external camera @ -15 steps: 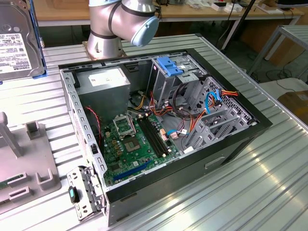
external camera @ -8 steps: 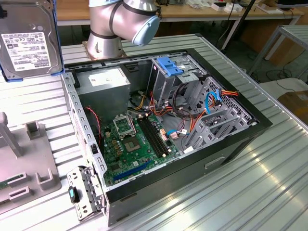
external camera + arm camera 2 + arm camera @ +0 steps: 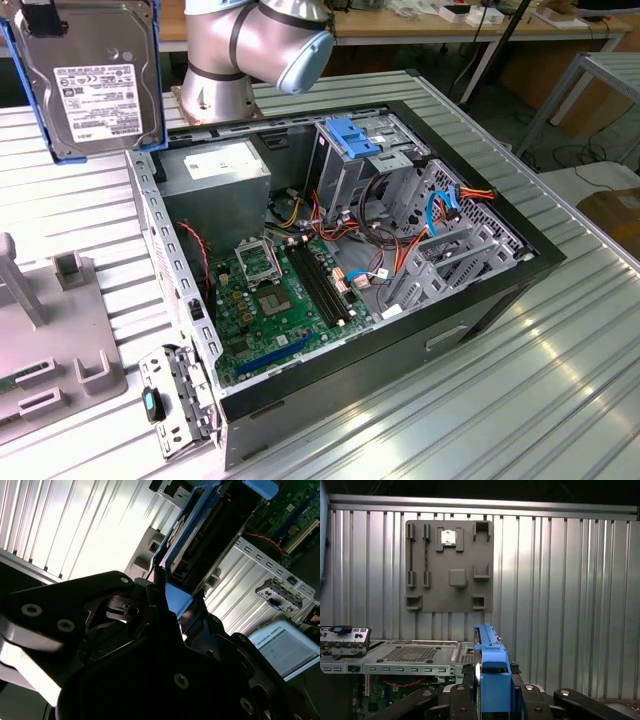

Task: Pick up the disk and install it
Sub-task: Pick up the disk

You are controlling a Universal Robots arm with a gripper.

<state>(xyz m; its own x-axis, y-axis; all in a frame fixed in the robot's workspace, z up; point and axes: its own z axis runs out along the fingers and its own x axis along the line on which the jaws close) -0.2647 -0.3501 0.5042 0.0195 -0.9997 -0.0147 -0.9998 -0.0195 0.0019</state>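
On the ribbed metal table (image 3: 480,400) a grey fixture plate (image 3: 60,350) lies below the pincer (image 3: 491,687), which is clamped on the disk (image 3: 95,75), held in the air. The open computer case (image 3: 330,375) sits below it, toward the exterior view's right.

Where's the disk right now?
The disk is up in the air at the exterior view's upper left, beside the arm's base, clamped in the gripper.

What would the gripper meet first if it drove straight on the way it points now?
Probably the ribbed silver metal tabletop, just beside the computer case's perforated metal wall. The blue-framed grey metal disk clamped in the gripper would touch first. Depth is unclear.
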